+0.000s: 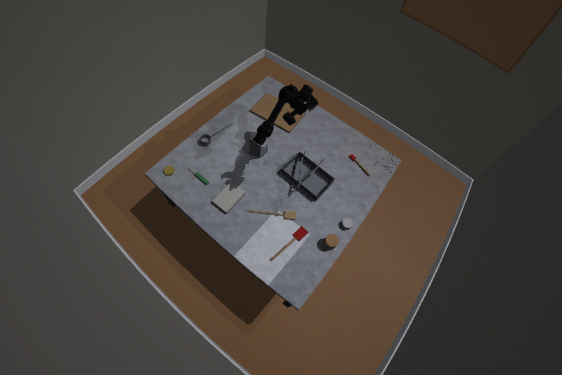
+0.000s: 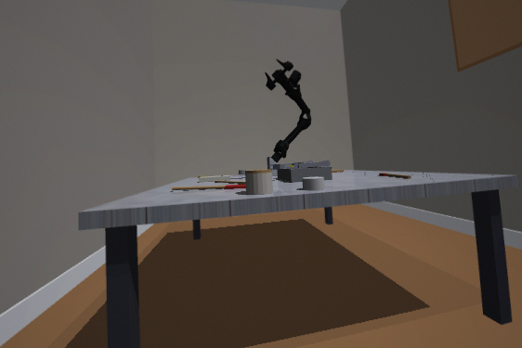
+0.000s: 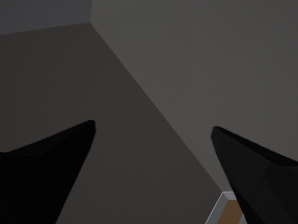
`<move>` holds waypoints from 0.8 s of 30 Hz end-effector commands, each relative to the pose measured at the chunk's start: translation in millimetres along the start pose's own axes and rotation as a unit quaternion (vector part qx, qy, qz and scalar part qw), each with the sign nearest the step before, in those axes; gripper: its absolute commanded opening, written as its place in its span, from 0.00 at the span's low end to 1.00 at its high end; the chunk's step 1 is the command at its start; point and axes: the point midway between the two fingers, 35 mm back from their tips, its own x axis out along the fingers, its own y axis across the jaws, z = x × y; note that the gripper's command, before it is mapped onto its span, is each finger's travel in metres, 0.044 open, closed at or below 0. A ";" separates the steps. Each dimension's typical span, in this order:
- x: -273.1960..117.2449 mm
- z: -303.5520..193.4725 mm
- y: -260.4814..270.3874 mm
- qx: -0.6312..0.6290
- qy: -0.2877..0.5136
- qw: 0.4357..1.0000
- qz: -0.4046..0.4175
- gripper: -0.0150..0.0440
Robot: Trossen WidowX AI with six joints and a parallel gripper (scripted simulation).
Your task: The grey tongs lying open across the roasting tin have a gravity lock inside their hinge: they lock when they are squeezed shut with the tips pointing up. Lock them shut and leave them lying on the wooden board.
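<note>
The grey tongs [image 1: 313,171] [image 2: 321,163] lie spread open across the dark roasting tin [image 1: 325,189] [image 2: 304,174], with their arms reaching over its rims. The wooden board [image 1: 264,104] lies flat at the back of the table in the top view, partly hidden behind the raised arm. My gripper [image 2: 271,66] [image 3: 154,128] is wide open and empty. It is high above the table, tilted up and away from it, well clear of the tongs and tin. The wrist view shows only walls and a strip of floor beyond the fingers.
A green-handled tool [image 1: 201,178], a pale block [image 1: 228,198], a round-headed utensil [image 1: 205,140] and a wooden spatula [image 1: 290,215] lie around the tin. A red spatula [image 1: 300,233], a cork-topped jar [image 1: 331,241] [image 2: 259,183] and a white pot [image 1: 347,224] [image 2: 313,184] are nearer the edge.
</note>
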 end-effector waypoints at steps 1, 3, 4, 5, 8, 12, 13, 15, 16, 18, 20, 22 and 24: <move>14.1 -45.9 -23.7 -0.024 0.078 0.996 -0.048 1.00; 18.9 -75.1 -39.9 -0.040 0.128 0.988 -0.078 1.00; 20.2 -90.0 -48.6 -0.046 0.155 0.982 -0.094 1.00; 20.8 -105.1 -57.4 -0.053 0.181 0.976 -0.110 1.00; 17.4 -149.8 -84.0 -0.071 0.260 0.950 -0.157 1.00; 1.3 -206.9 -119.2 -0.090 0.363 0.901 -0.219 1.00; -4.9 -220.8 -128.0 -0.095 0.389 0.886 -0.235 1.00; -19.4 -247.3 -144.9 -0.102 0.439 0.852 -0.266 1.00; -27.6 -259.7 -152.9 -0.104 0.463 0.834 -0.281 1.00; -45.9 -283.3 -168.4 -0.111 0.508 0.796 -0.311 1.00; -67.6 -305.7 -183.2 -0.113 0.553 0.751 -0.343 1.00; -91.4 -325.6 -196.8 -0.112 0.594 0.702 -0.376 1.00; -115.8 -342.4 -207.9 -0.109 0.630 0.652 -0.407 1.00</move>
